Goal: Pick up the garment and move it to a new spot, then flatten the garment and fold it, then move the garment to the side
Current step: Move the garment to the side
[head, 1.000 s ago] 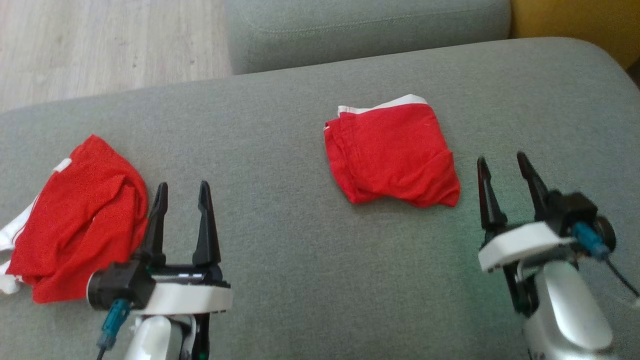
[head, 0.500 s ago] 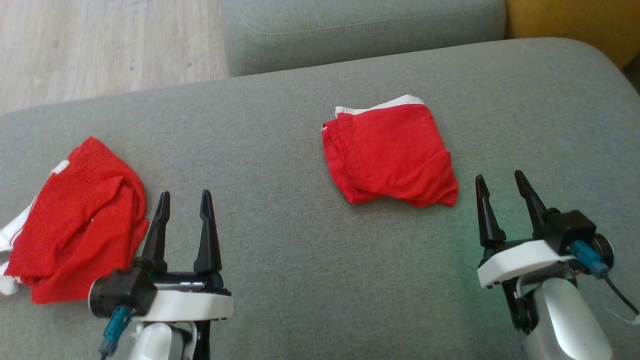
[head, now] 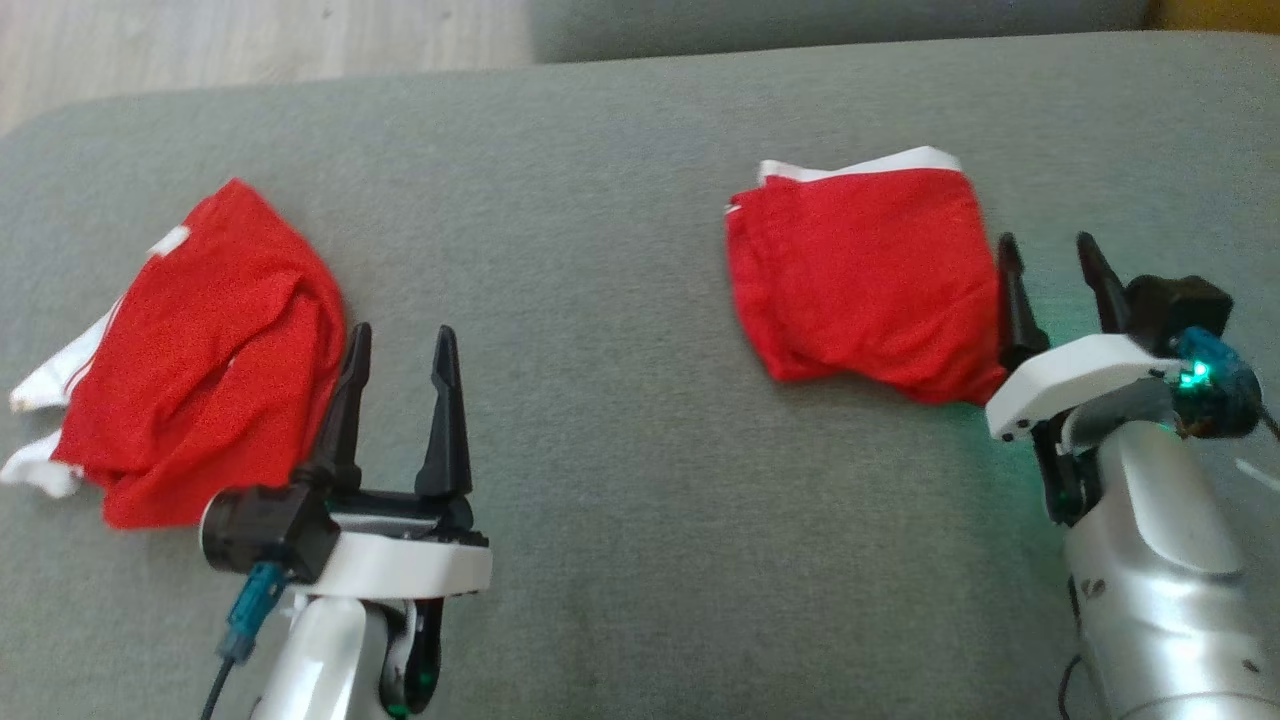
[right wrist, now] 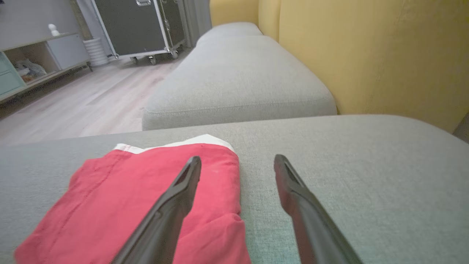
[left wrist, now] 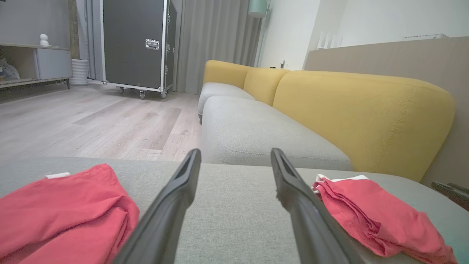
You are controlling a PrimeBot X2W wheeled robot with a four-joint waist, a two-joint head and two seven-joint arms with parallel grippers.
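Two red garments with white trim lie on the grey sofa cushion (head: 620, 300). A folded one (head: 860, 280) (right wrist: 128, 198) (left wrist: 370, 212) is at the right. A crumpled one (head: 200, 350) (left wrist: 62, 212) is at the left. My right gripper (head: 1047, 242) (right wrist: 238, 158) is open and empty; its left finger stands over the folded garment's right edge and its right finger over bare cushion. Just right of the crumpled garment, my left gripper (head: 402, 335) (left wrist: 235, 152) is open above bare cushion with nothing between its fingers.
A second grey seat cushion (left wrist: 256, 132) lies beyond this one. The yellow backrest (left wrist: 366, 117) runs along the right side. Wooden floor (head: 250, 40) lies past the far left edge. A black wheeled case (left wrist: 135, 44) and a low cabinet (left wrist: 36, 62) stand farther off.
The head view has shifted, so both garments sit further right and higher in it. My right gripper has moved forward, from below the folded garment's corner to alongside its right edge.
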